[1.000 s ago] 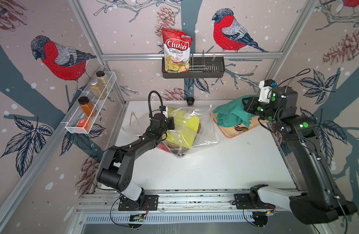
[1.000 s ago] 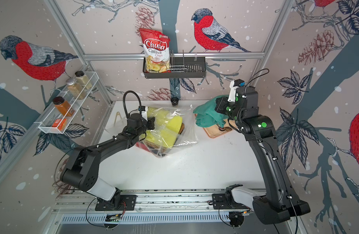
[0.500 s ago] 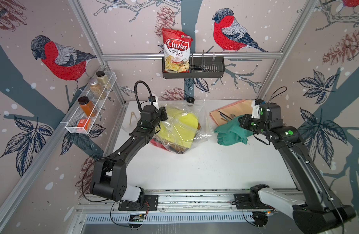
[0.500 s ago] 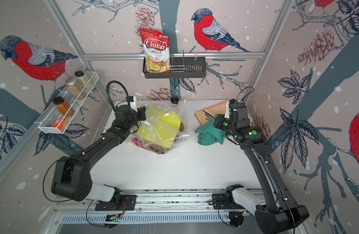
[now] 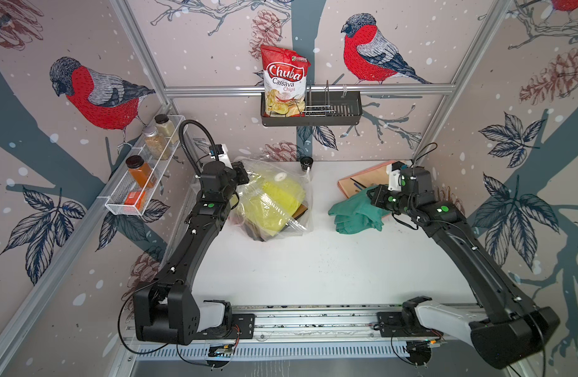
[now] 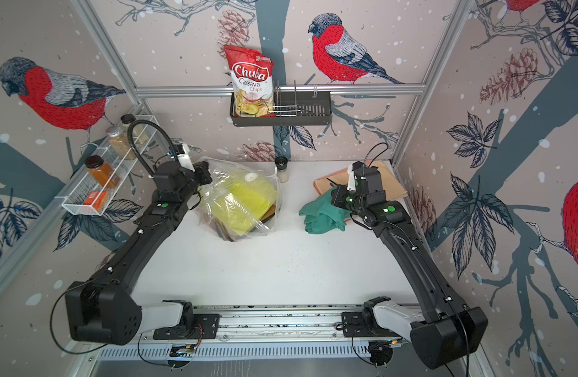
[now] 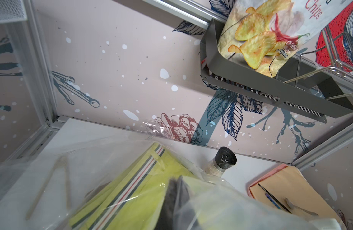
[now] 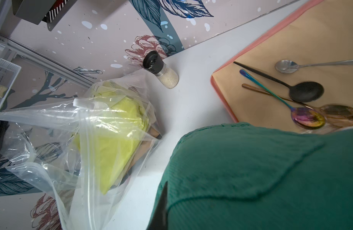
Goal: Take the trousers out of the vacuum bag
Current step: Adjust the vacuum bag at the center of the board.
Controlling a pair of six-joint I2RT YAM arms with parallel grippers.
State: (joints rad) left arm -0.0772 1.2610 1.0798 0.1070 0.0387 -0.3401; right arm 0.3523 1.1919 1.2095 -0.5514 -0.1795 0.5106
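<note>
So the teal trousers (image 5: 354,215) are out of the bag, held up well above the white table (image 5: 313,267), hanging in front of the peach cloth (image 5: 369,178). The right gripper (image 5: 372,197) is clamped on them, jaws nearly together with fabric between them. The spoons (image 8: 303,92) lie on the cloth just behind. The rest, yellow trousers (image 5: 274,205) on top and darker folded ones under them, sit inside the vacuum bag (image 5: 299,225), well apart from the teal pair, towards the left arm's side. The white valve disc (image 5: 280,176) faces up. The left gripper (image 5: 241,172) is fully pinched on the bag's plastic at its back left edge, holding that side up. A black-capped shaker (image 5: 306,162) stands right behind the bag by the wall, and a chips bag (image 5: 283,85) sits in the rack above.
</note>
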